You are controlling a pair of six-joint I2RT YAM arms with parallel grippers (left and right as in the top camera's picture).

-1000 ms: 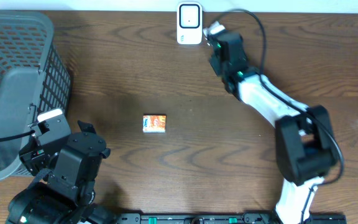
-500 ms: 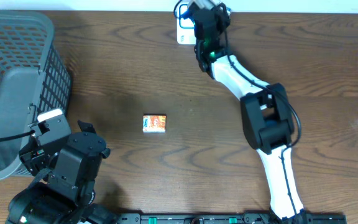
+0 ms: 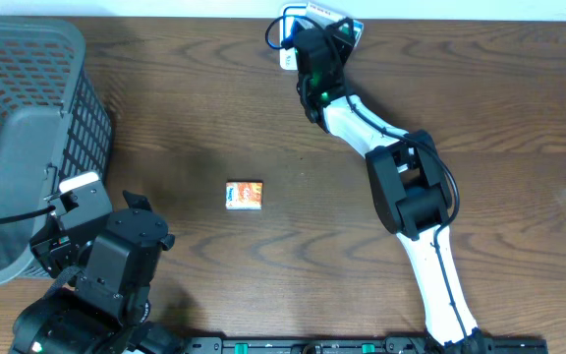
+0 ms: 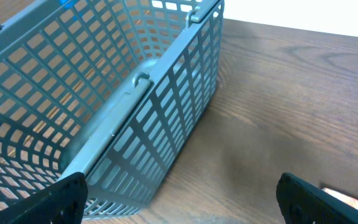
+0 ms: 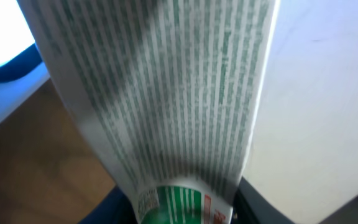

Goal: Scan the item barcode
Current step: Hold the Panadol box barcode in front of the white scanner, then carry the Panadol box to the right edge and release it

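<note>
No word, number or brand can be read with certainty in any view.

Right wrist view: the white item (image 5: 166,93) fills most of the frame. Its face carries dense lines of fine green and grey print, all blurred, and I can make out no letter. At its lower end stands a green banded block with a small red-orange mark beside it; I can read neither.

Overhead view: the small box (image 3: 245,194) on the table (image 3: 165,118) shows an orange and white printed face, too small for me to read
</note>
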